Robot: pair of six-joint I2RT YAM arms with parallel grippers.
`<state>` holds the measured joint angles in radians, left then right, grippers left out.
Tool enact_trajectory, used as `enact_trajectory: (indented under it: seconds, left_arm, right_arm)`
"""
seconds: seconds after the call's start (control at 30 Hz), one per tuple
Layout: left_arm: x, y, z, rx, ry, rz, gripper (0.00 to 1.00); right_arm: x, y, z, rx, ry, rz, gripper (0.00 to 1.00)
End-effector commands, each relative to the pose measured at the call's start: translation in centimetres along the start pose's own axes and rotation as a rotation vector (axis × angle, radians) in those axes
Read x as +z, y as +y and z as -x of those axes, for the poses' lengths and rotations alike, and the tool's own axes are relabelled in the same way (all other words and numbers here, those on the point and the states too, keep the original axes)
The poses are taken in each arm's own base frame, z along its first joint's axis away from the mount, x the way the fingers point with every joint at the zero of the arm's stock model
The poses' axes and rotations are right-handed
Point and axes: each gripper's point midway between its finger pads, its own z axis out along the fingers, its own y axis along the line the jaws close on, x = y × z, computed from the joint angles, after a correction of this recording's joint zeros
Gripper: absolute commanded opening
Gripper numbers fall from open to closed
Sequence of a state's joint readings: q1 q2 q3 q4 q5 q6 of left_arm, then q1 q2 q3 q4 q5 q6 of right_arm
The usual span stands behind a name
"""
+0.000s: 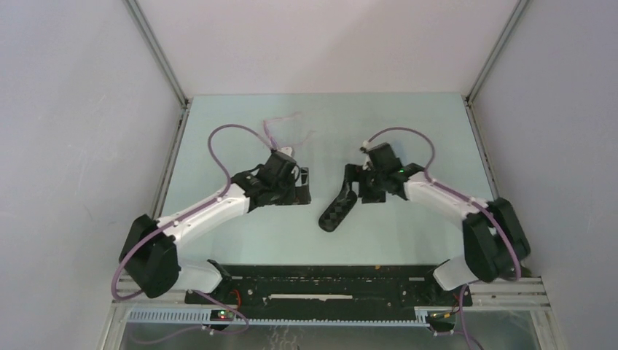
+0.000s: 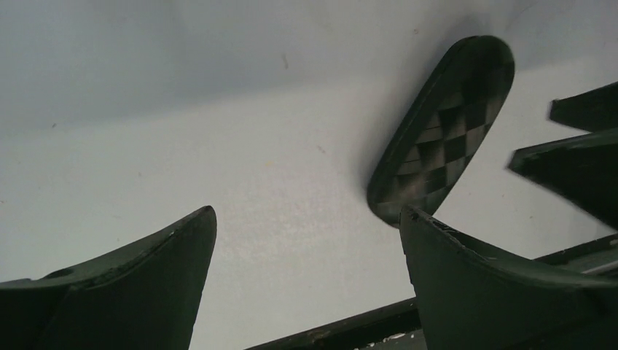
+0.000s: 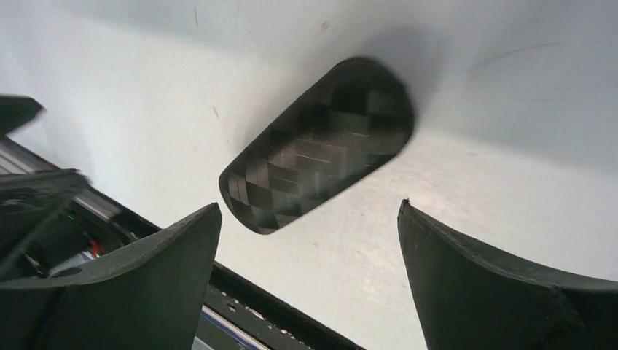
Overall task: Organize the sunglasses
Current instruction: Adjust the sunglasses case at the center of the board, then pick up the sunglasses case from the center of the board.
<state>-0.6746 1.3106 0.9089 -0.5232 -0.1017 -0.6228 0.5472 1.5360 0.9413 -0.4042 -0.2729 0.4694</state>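
Sunglasses [image 1: 288,130]: faint pink frame on the table [image 1: 415,131], left of centre, toward the far edge, just beyond the left gripper [image 1: 300,186].
Case [image 1: 337,210]: black, checkered, lying diagonally mid-table between the grippers.
Left gripper: fingers [image 2: 146,277] spread wide, holding nothing.
Right gripper [image 1: 353,184]: fingers [image 3: 495,284] spread wide, holding nothing.

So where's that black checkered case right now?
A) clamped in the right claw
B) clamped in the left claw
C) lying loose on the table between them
C: the case lies on the table, both the left gripper and right gripper open, neither around it.
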Motion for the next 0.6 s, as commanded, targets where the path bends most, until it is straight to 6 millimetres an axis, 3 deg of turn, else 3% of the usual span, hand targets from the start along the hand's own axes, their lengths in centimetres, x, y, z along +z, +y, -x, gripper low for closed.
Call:
enact_trajectory:
  seconds: [0.0, 0.13, 0.27, 0.37, 0.57]
  left_arm:
    - [-0.1, -3.0, 2.8, 0.018, -0.073, 0.06, 1.0]
    - [0.4, -6.8, 2.9, 0.2, -0.1, 0.014, 1.0]
    - [1.2, -10.0, 1.3, 0.433, 0.014, -0.125, 1.0]
    - [1.7, -10.6, 0.0, 0.554, 0.087, -0.185, 1.0]
    - [2.6, -12.1, -1.8, 0.637, 0.189, -0.282, 1.0]
  right_arm:
    - [-5.0, -2.8, 3.3, 0.153, -0.196, -0.041, 1.0]
    - [-8.0, -7.5, 4.2, 0.337, -0.325, -0.094, 1.0]
    - [-9.7, -10.2, 3.4, 0.427, -0.377, -0.113, 1.0]
    - [-10.4, -11.1, 2.8, 0.442, -0.39, -0.127, 1.0]
    - [-10.6, -10.9, 2.3, 0.427, -0.386, -0.103, 1.0]
